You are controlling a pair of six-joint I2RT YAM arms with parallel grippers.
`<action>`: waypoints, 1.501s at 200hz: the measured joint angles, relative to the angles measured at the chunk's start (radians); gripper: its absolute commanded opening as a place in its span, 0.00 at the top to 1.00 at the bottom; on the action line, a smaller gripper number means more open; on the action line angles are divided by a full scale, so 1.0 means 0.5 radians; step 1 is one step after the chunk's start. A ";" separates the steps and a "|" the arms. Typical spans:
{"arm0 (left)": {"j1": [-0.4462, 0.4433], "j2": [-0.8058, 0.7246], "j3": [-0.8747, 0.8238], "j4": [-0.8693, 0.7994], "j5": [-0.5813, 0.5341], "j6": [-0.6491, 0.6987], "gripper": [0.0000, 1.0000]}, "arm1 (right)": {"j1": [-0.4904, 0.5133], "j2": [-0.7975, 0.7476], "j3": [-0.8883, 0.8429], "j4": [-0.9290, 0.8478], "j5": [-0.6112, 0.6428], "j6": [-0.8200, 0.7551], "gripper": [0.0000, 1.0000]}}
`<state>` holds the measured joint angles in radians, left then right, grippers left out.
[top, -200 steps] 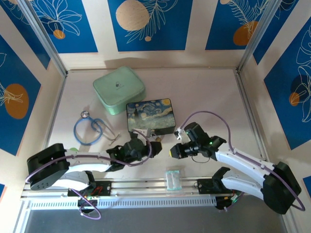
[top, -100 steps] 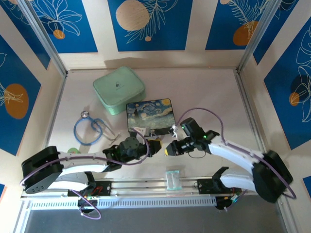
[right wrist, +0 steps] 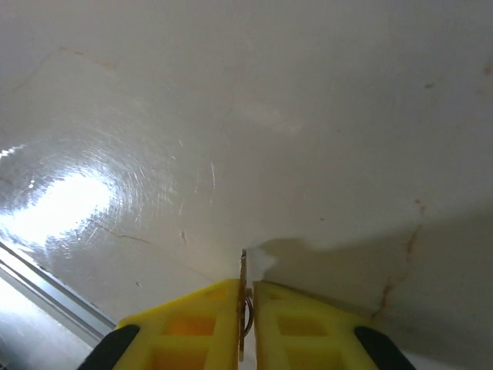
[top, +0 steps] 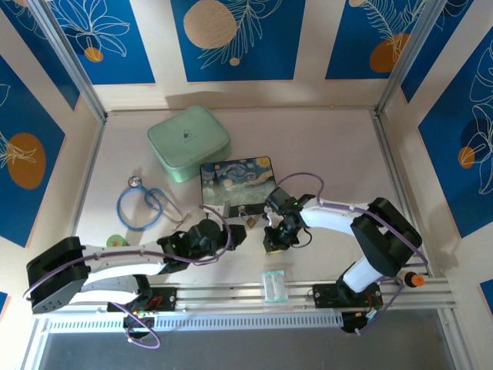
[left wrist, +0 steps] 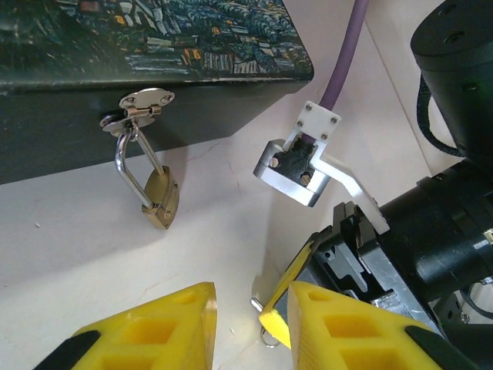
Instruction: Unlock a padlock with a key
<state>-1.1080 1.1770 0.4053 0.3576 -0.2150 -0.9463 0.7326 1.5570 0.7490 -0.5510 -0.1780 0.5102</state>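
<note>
Lowered to the glossy table [right wrist: 231, 116], right pincer [right wrist: 246, 291] clenches the thin silvery key [right wrist: 243, 266]; left pincer [left wrist: 250, 304] gapes near brass padlock [left wrist: 159, 202].

Box [top: 237, 181] behind padlock [left wrist: 162, 202], right pincer [left wrist: 273, 316] beside, table [left wrist: 85, 254] bare

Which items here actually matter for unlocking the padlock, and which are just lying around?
Part of the job:
- padlock, hanging from the clasp of the painted box
- key, pinched in the shut right gripper
- left gripper, open, close by

Just lying about:
- mint-green case
- blue stethoscope
- clear packet
</note>
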 measured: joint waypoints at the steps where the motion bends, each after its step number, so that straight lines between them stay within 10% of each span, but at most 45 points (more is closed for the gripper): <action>1: 0.000 0.000 -0.001 0.000 0.000 -0.001 0.70 | 0.003 0.002 0.005 -0.005 0.004 -0.002 0.81; 40: 0.000 0.024 -0.037 0.019 0.000 -0.043 0.70 | 0.066 0.006 0.084 -0.105 0.130 0.059 0.61; 186: 0.000 0.065 -0.041 0.062 0.002 -0.065 0.69 | 0.330 -0.018 0.138 -0.288 0.530 0.420 0.72; 300: 0.000 0.085 -0.040 0.062 0.004 -0.086 0.69 | 0.435 -0.235 0.110 -0.217 0.532 0.632 0.62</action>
<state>-1.1080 1.2198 0.3851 0.3885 -0.2131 -0.9894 0.9501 1.4395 0.8040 -0.6594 0.0879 0.8261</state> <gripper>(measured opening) 0.309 0.387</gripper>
